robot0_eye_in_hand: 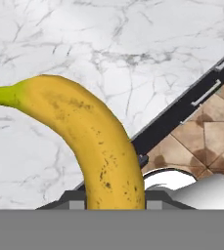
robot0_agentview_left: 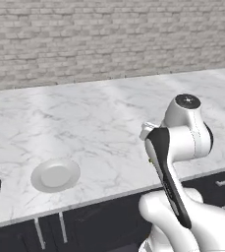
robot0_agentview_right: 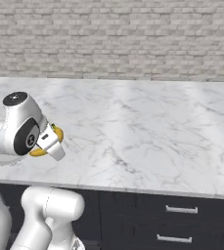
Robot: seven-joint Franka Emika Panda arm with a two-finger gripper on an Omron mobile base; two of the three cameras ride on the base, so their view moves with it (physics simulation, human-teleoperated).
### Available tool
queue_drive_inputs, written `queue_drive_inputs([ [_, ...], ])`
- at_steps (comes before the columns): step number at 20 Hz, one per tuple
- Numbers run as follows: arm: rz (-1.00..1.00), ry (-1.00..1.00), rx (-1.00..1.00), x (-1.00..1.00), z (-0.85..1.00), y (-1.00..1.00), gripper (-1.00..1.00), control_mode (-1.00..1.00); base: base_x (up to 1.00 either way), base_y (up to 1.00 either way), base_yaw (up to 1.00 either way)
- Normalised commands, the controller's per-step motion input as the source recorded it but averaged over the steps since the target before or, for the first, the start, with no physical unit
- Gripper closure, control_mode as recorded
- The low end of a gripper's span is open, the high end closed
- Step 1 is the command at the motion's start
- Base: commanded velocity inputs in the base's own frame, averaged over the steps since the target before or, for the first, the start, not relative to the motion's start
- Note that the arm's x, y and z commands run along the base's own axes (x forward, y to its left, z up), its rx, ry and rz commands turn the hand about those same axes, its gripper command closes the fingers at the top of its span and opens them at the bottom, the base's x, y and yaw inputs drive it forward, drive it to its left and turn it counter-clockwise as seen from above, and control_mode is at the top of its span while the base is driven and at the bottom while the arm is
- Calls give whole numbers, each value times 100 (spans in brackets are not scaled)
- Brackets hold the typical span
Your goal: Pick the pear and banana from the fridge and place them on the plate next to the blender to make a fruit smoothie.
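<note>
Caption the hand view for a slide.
End effector shut on banana, held above the marble counter near its edge.

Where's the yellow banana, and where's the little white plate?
curved yellow banana (robot0_eye_in_hand: 91, 141): hand view, on its speckled middle.
small round white plate (robot0_agentview_left: 70, 166): left base view, on its right rim.

banana (robot0_eye_in_hand: 84, 141): yellow, speckled, curved, in claw | plate (robot0_agentview_left: 55, 174): white, empty, on counter
</note>
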Motion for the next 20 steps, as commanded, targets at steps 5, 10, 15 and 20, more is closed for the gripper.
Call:
queue_drive_inputs([
  [5, 0, 0, 0, 0, 0, 0, 100, 100, 25, 90, 4],
  [10, 0, 0, 0, 0, 0, 0, 100, 100, -6, 99, 7],
  [15, 0, 0, 0, 0, 0, 0, 100, 100, 22, 77, 8],
  [20, 0, 0, 0, 0, 0, 0, 100, 100, 3, 57, 11],
])
